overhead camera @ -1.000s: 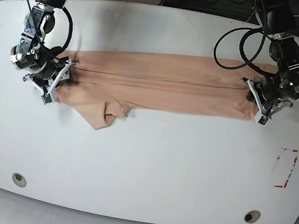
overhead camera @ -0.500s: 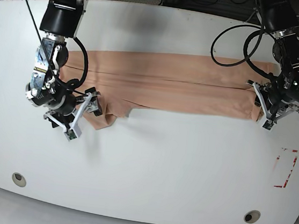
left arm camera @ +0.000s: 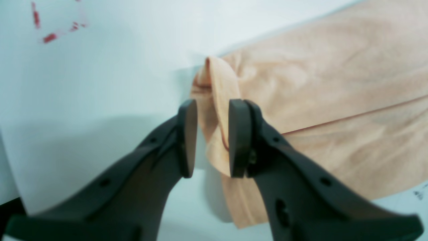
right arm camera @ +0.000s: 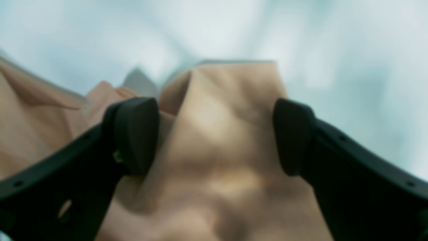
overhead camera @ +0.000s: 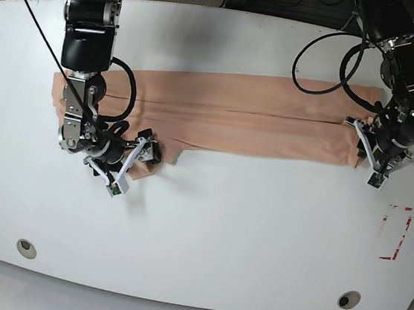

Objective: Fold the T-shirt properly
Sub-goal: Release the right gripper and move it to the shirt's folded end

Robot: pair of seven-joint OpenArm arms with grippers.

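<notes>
The left pincer (left arm camera: 207, 139) is part shut and empty above the end hem of the T-shirt (overhead camera: 241, 121). The right pincer (right arm camera: 214, 137) is gaping wide over the stray sleeve flap (overhead camera: 151, 156), grasping nothing. The shirt is lying as a long band across the white surface (overhead camera: 228, 232); the lengthwise folding looks done, with the flap and crosswise folds left.

Plain peach, salmon-tinged T-shirt (overhead camera: 241, 118), no print, with a darker reddish seam line along its length. Glossy white table (overhead camera: 243, 234). Red broken-outline rectangle mark (overhead camera: 395, 233) near one table edge. Matte black gripper fingers (left arm camera: 239, 137); black cables (overhead camera: 330, 60) above.
</notes>
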